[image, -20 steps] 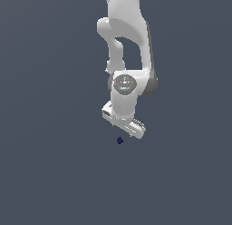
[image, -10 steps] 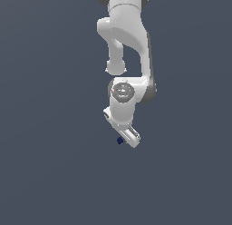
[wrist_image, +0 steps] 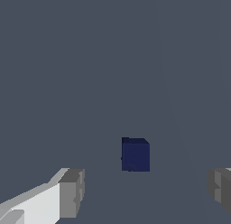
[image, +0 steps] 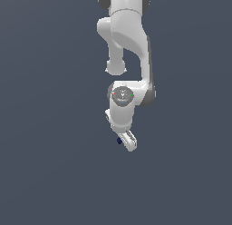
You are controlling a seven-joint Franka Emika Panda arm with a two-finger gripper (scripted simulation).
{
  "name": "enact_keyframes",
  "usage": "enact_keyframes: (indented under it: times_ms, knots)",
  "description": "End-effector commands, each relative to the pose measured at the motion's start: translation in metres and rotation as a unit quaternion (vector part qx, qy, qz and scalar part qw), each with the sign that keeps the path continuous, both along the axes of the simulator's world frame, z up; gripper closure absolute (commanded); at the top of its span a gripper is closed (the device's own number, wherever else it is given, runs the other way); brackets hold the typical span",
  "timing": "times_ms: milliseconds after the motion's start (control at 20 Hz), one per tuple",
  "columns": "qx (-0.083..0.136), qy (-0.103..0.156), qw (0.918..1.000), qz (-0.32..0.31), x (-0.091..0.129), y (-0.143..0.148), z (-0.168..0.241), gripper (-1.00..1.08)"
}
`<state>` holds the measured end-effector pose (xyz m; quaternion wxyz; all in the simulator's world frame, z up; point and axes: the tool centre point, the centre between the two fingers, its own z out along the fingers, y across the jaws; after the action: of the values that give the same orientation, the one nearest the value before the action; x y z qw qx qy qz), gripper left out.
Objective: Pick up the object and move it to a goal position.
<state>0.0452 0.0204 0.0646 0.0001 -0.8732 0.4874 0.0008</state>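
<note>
Approaching the object is the step in hand, to judge from the layout. In the wrist view you see a small dark navy block, cube-like with flat faces and straight edges, resting on the plain grey floor. It lies between the two grey fingertips and somewhat beyond them, nearer the middle of the gap than either side. This alignment appears deliberate: with the block centred, closing should bring both pads onto opposite faces together.

In the exterior view, note that the white arm reaches down from the top of the picture and the gripper hangs tilted at its lower end. The object shows there only as a dark speck touching the gripper's outline on the exterior view's left.

Observe that the jaws stand wide apart, far wider than the block. They hold nothing, and neither pad touches the block. Whether the pads have reached the block's level cannot be told.
</note>
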Motion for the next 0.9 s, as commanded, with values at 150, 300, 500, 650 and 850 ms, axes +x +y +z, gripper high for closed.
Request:
enact_keyframes:
  times_ms: [150, 300, 500, 650, 850]
  knots:
    - [0.000, 0.000, 1.0000, -0.007, 0.001, 0.000, -0.001, -0.92]
    - [0.000, 0.000, 1.0000, -0.007, 0.001, 0.000, -0.004, -0.92]
    - [0.000, 0.000, 1.0000, -0.008, 0.000, -0.001, -0.018, -0.92]
    - [0.000, 0.000, 1.0000, -0.009, 0.000, -0.001, -0.035, -0.92]
    - [0.000, -0.001, 1.0000, -0.009, 0.000, -0.001, -0.049, -0.92]
